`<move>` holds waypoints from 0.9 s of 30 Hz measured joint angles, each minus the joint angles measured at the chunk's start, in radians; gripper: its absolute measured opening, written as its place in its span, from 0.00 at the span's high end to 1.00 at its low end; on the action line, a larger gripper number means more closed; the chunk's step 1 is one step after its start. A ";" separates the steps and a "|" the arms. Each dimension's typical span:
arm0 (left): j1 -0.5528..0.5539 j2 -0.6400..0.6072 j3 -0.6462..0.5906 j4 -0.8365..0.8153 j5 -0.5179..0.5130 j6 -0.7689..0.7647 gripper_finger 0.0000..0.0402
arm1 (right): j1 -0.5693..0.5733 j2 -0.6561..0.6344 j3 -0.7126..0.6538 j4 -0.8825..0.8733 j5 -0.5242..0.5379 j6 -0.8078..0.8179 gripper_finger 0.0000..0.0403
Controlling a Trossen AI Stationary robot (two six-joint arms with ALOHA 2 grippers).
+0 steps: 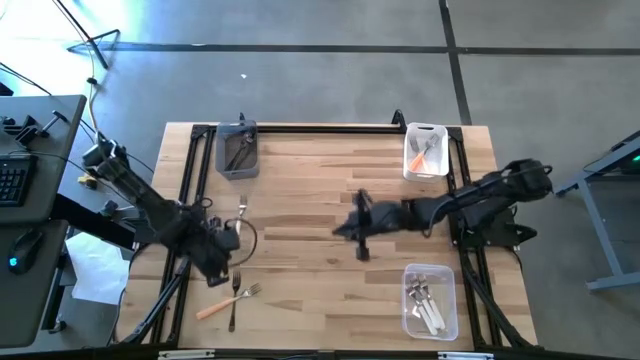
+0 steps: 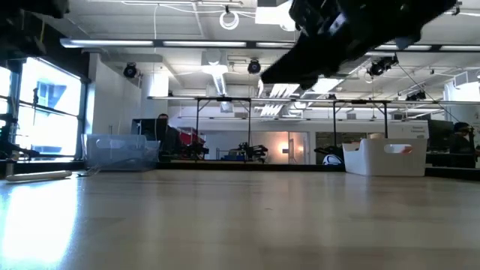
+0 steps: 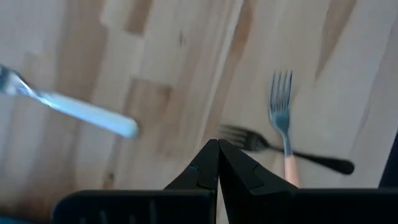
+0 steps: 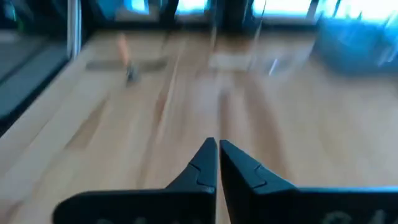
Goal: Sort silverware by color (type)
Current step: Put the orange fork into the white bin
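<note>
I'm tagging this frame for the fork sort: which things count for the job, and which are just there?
Job:
orange fork
black fork
white fork
sorted forks

Just there:
grey bin
white bin
clear bin
keyboard
mouse

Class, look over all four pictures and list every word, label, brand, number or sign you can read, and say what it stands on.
None: no text can be read in any view.
The bins, the forks and the table bear no visible lettering.
Both grippers, left and right, show plain dark fingers without markings.
In the low view, anything written in the room behind is too small to read.
</note>
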 joint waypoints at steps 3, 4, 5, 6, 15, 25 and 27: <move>-0.065 0.060 0.000 0.001 0.013 -0.080 1.00 | -0.083 0.000 -0.071 0.242 -0.069 -0.111 1.00; -0.083 0.081 0.000 0.001 0.019 -0.104 1.00 | -0.106 0.000 -0.085 0.298 -0.087 -0.128 0.99; -0.100 0.102 0.000 0.003 0.026 -0.129 1.00 | -0.125 0.000 -0.093 0.340 -0.100 -0.133 0.99; -0.115 0.121 0.000 0.006 0.034 -0.155 1.00 | -0.142 0.000 -0.095 0.366 -0.116 -0.136 1.00; -0.188 0.243 0.034 0.107 0.123 -0.225 0.88 | -0.191 0.000 -0.086 0.346 -0.196 -0.151 1.00; -0.233 0.418 0.045 0.314 0.213 -0.274 0.65 | -0.191 0.000 -0.086 0.347 -0.196 -0.154 1.00; -0.239 0.442 0.045 0.303 0.213 -0.299 0.63 | -0.191 0.000 -0.086 0.347 -0.196 -0.151 1.00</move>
